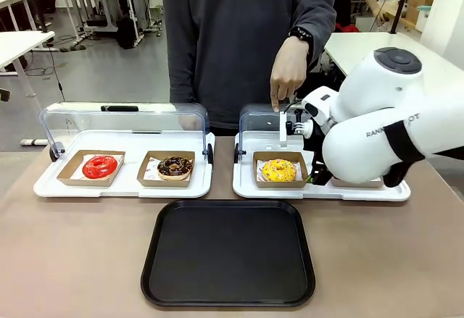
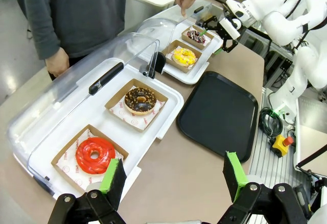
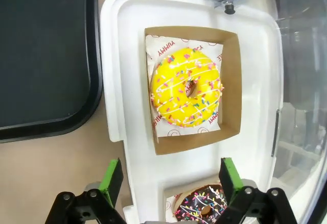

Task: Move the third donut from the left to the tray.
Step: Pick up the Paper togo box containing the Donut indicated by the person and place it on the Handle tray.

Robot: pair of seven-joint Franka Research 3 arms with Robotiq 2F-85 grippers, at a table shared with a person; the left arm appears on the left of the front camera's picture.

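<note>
The yellow donut [image 1: 279, 170] sits in its cardboard holder [image 3: 232, 81] on the left half of the right-hand white tray [image 3: 127, 55], close to that tray's front edge. The clear lid [image 1: 261, 119] is swung up behind it, and a person's hand [image 1: 288, 79] has a fingertip at the lid's top.

The right gripper [image 3: 171, 178] hangs just beside the donut, over the strip of white tray between this holder and the next one, which holds a sprinkled chocolate donut [image 3: 202, 206]. Its jaws stand wide apart with nothing between them. Looking along its fingers, the donut lies straight ahead, a touch toward one finger's side, and the line between the pads runs along the holder's near wall. The holder is square, so no side looks better than another. I'd judge the arm need only shift forward over it and drop.

The black tray [image 1: 228, 253] lies mid-table [image 1: 87, 260] by the near edge, just in front of the white tray's front-left corner, so the carry looks short.

The left gripper [image 2: 173, 172], also wide open and empty, hangs over the table's left end by the red donut [image 2: 94, 155], well apart from the yellow one. The right arm is plainly nearer.
</note>
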